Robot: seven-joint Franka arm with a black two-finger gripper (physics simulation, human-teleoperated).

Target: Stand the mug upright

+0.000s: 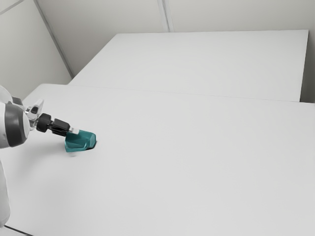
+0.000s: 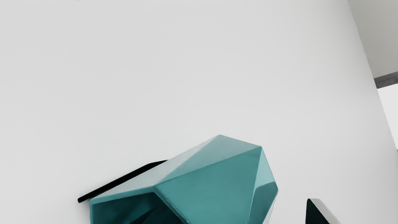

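The teal faceted mug (image 1: 80, 142) lies on its side on the white table (image 1: 187, 162), towards the exterior view's left. My gripper (image 1: 74, 131) reaches down to the mug's upper side, close against it. In the wrist view the mug (image 2: 208, 193) shows its angular outer wall and part of its dark hollow, which faces the hand. My gripper (image 2: 230, 217) is open there, one fingertip (image 2: 313, 216) standing apart from the mug's wall across a gap. The other fingertip cannot be made out clearly against the mug.
A second white surface (image 1: 206, 59) adjoins the table at the back of the exterior view. Pale walls (image 1: 98, 19) rise behind it. The wrist view includes a table edge (image 2: 367, 59) beyond the mug.
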